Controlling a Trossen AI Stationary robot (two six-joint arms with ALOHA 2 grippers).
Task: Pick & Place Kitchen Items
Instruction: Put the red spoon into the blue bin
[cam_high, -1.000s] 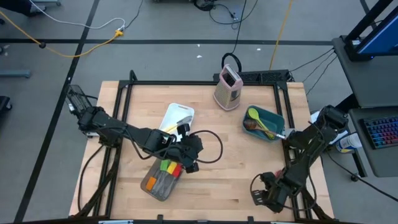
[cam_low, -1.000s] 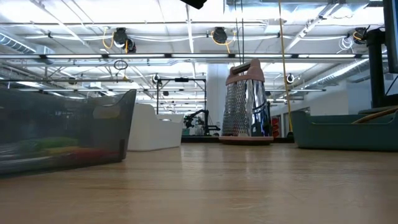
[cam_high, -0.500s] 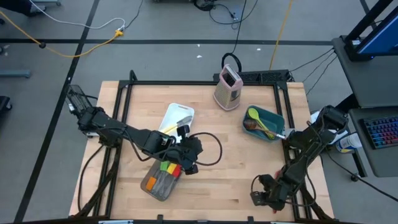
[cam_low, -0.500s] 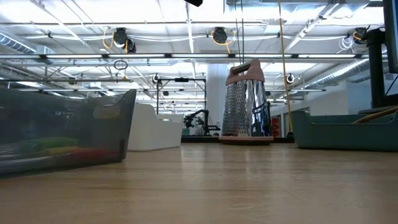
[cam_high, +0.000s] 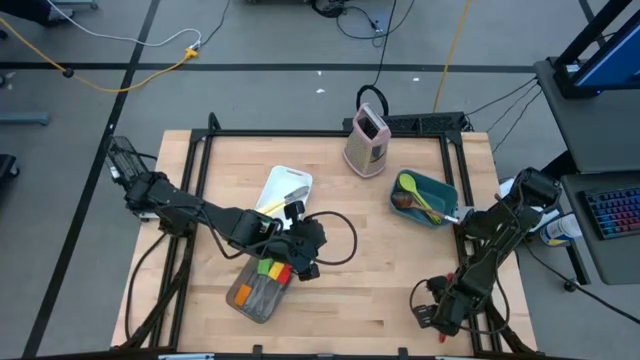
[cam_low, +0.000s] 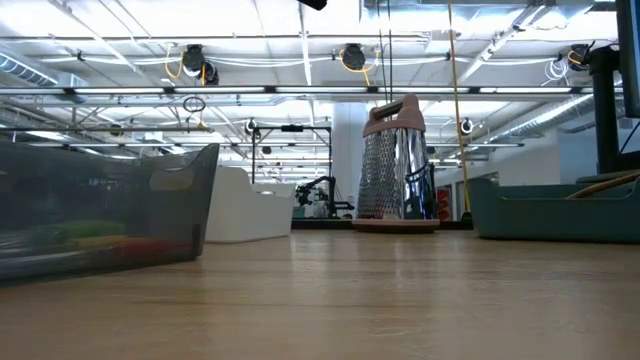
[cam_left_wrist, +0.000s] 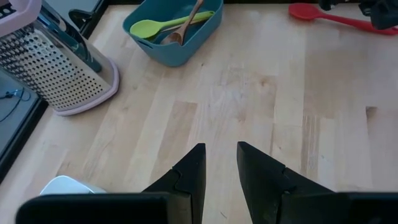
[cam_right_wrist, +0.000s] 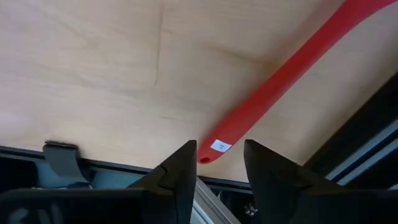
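While the left pincer (cam_left_wrist: 220, 163) is hanging slightly spread over the pale wooden desk (cam_left_wrist: 249, 106), the right pincer (cam_right_wrist: 219, 158), also parted, is hovering at the glossy red spoon's (cam_right_wrist: 280, 84) tapered handle end, seemingly not touching it.

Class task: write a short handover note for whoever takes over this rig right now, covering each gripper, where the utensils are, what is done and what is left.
Left gripper: open, empty, over the table's middle beside the grey pan.
Right gripper: open, at the near right table edge, just over the handle end of the long red spoon, not gripping.
Done: green, orange and red spatulas lie in the grey pan; green silicone spoon and brown wooden spoon lie in the teal bin.
Left: the red spoon.
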